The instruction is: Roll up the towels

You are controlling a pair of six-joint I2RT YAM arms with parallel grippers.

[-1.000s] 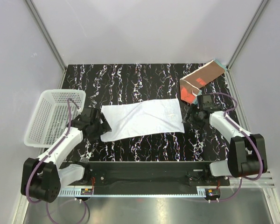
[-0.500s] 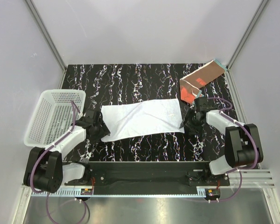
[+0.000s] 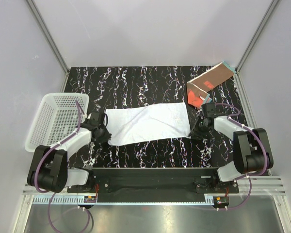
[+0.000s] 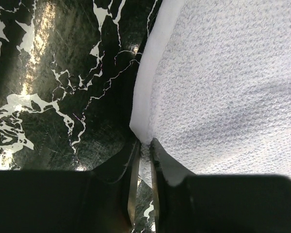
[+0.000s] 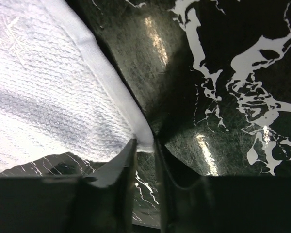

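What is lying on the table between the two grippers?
The white towel, spread flat, fills the whole stretch between the left gripper and the right gripper, with one gripper at each near corner. The top view shows this.

Both arms have swung in toward the white rectangular terry towel [image 3: 148,122] since a second ago. The left gripper [image 3: 103,132], which stood wide open just short of the cloth's near left corner, has slid up to it and drawn its fingers [image 4: 133,167] nearly together, the hem of that corner now caught between their tips. The right gripper [image 3: 196,130] has dropped back from beside the far right edge to the near right corner and narrowed too, that corner now sitting pinched between its fingertips [image 5: 128,155].
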